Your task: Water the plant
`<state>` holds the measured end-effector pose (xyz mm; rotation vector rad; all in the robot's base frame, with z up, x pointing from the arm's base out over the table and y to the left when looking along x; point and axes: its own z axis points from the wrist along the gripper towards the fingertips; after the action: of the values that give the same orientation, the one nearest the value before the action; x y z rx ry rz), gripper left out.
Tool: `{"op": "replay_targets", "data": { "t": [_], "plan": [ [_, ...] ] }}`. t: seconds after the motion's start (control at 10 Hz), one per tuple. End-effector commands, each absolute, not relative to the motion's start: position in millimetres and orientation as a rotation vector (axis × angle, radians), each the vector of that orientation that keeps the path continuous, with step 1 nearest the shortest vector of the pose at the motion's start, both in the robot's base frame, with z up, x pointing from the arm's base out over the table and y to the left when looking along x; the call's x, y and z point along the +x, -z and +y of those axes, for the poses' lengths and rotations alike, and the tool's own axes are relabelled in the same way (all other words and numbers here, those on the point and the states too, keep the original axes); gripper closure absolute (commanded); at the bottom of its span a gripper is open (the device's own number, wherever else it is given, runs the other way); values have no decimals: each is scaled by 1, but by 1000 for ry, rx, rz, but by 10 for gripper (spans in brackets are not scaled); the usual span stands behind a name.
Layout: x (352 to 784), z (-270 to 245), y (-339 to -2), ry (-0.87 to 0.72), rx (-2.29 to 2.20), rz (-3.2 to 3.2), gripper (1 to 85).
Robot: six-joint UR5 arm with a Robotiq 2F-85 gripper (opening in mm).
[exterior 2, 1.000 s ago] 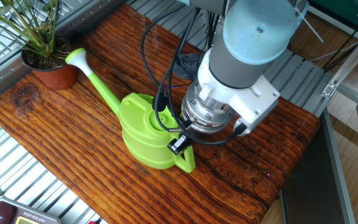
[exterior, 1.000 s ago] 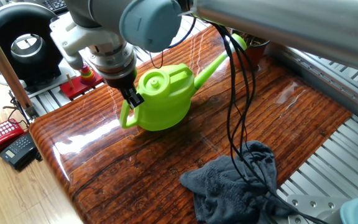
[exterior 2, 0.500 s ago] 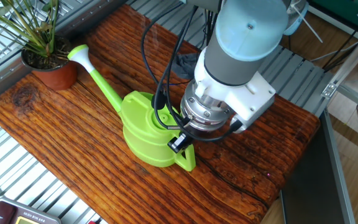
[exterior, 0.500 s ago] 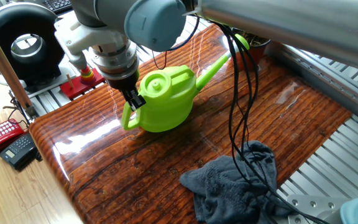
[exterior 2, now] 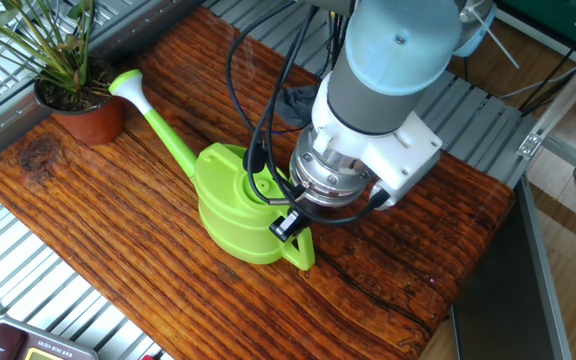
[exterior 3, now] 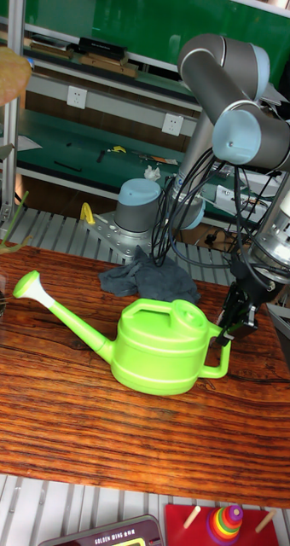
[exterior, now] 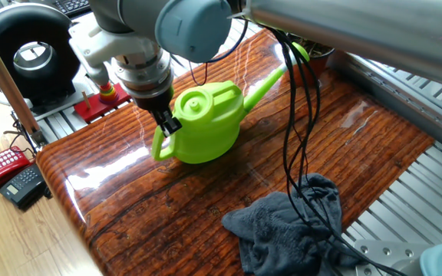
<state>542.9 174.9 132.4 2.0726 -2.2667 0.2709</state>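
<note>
- Pincer (exterior 2: 290,226): clamped on the rear handle of the watering can (exterior 2: 230,205), presumably so the can may be lifted and tipped.
- Watering can: rested on the tabletop (exterior 2: 118,230), spout aimed toward the plant (exterior 2: 68,70).
- Plant: stood at the tabletop's far corner, just beside the spout's rose; watering not yet judged begun.
- Grey cloth (exterior: 294,230): lain well apart.
</note>
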Motion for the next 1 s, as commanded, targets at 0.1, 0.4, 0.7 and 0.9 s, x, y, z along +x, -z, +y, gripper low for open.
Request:
{"op": "replay_targets", "data": {
  "t": [0.1,0.4,0.7,0.9],
  "plan": [
    [540,167,-136,-346,2085,-2196,847],
    [538,168,-137,-340,2084,-2202,847],
    [530,168,-139,-336,2109,-2188,847],
    [528,166,-134,-391,2143,-2156,847]
  ]
}}
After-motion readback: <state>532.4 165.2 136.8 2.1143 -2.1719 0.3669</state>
